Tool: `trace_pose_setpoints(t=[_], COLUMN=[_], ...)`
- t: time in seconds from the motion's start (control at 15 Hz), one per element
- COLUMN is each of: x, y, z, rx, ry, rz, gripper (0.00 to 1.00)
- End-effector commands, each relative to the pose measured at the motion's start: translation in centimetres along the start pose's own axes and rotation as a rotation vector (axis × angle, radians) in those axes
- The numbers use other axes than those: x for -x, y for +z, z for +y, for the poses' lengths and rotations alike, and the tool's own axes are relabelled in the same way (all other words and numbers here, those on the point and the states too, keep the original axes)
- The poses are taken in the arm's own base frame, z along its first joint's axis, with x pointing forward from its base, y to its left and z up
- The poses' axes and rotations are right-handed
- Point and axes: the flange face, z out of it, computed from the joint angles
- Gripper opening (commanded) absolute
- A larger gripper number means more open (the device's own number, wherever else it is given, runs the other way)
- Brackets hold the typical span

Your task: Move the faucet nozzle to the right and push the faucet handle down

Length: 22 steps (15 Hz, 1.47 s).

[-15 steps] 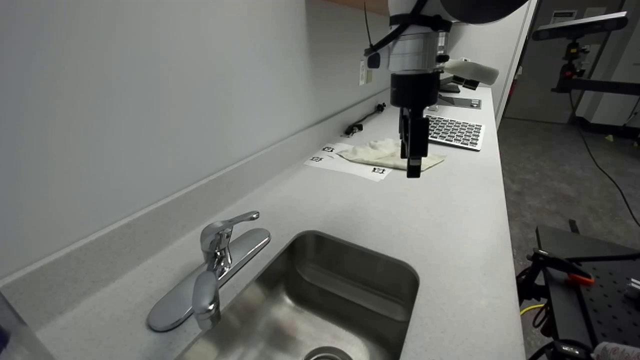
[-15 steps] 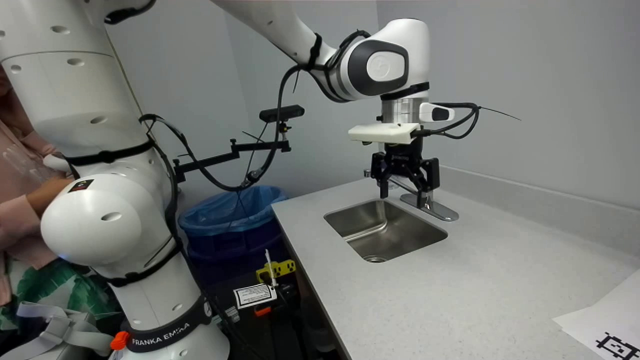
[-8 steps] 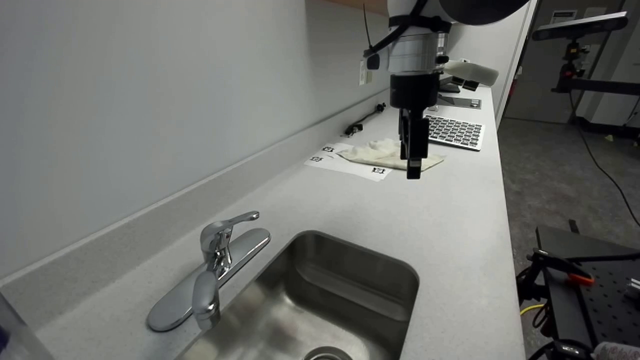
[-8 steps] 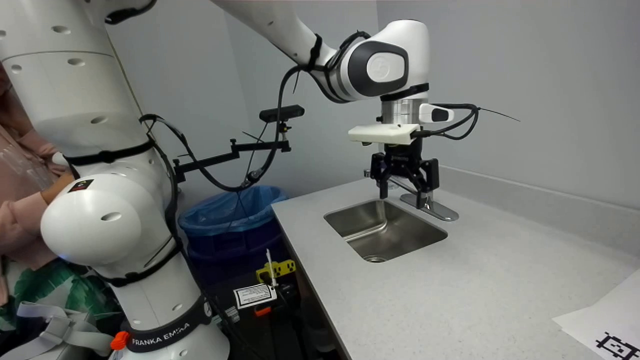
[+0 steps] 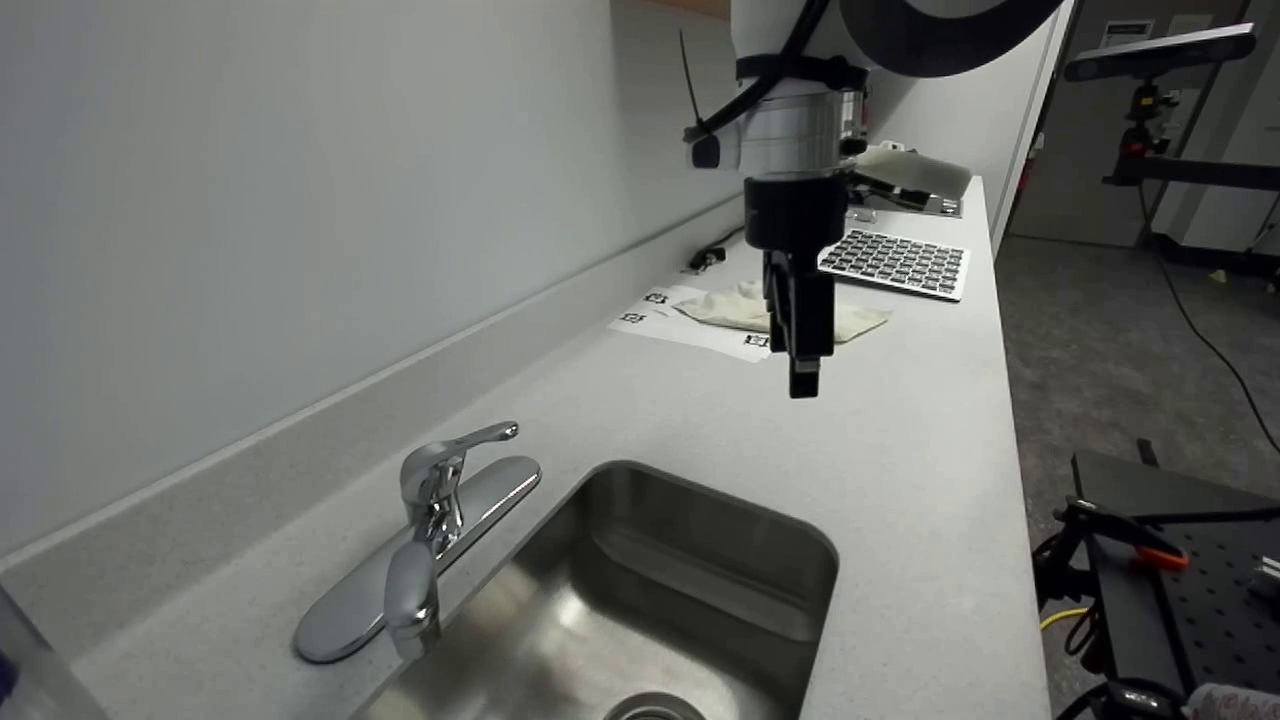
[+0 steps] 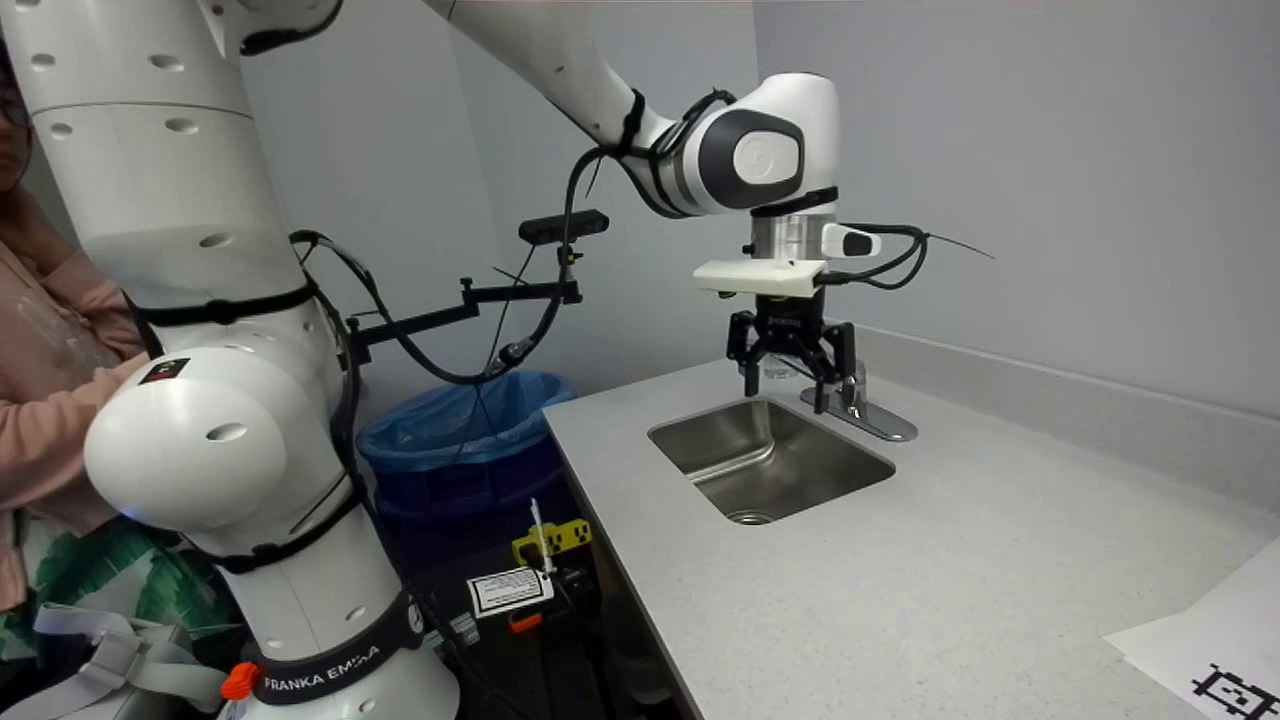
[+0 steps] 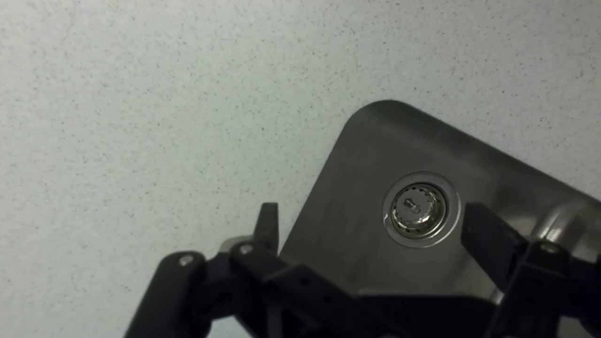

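The chrome faucet stands on its deck plate [image 5: 340, 618] behind the sink. In an exterior view the faucet nozzle [image 5: 410, 585] points toward that camera, with a downturned tip beside the sink's edge. The faucet handle [image 5: 488, 435] is a chrome lever on the domed top, raised and pointing the opposite way. In an exterior view the faucet body [image 6: 855, 392] is partly hidden behind my gripper [image 6: 786, 396]. The gripper is open, empty and pointing down above the sink area, apart from the faucet. In the wrist view my open gripper [image 7: 368, 209] shows the sink between its fingers; the faucet is out of view.
The steel sink [image 5: 715, 505] is set into the counter, its drain [image 7: 415, 211] visible in the wrist view. A wall [image 5: 350, 220] runs along the back. A cloth [image 5: 735, 307], marker sheets [image 5: 690, 335] and a keyboard-like panel [image 5: 895, 262] lie farther along. A bin [image 6: 455, 425] stands beyond the counter.
My gripper has moved down, and to the left in both exterior views, mostly in the last half second. The nozzle and handle have not moved.
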Motion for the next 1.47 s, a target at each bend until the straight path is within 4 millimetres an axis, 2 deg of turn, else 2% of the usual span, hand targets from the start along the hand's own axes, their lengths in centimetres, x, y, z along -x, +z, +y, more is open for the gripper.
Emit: trace_pose_setpoints(t=[0.0,0.33,0.73,1.4], x=[-3.5,-7.5,-11.6,-15.9], y=[0.8,1.8,2.4,2.6], z=[-1.4,-3.6,-5.0,-7.7], rx=[-0.022,-0.040,-0.064,-0.104], ry=[-0.046,-0.050,0.019,0.127], rz=[0.030,0.070,0.134,0.246], gripper=[1.00,1.00,1.00,1.00])
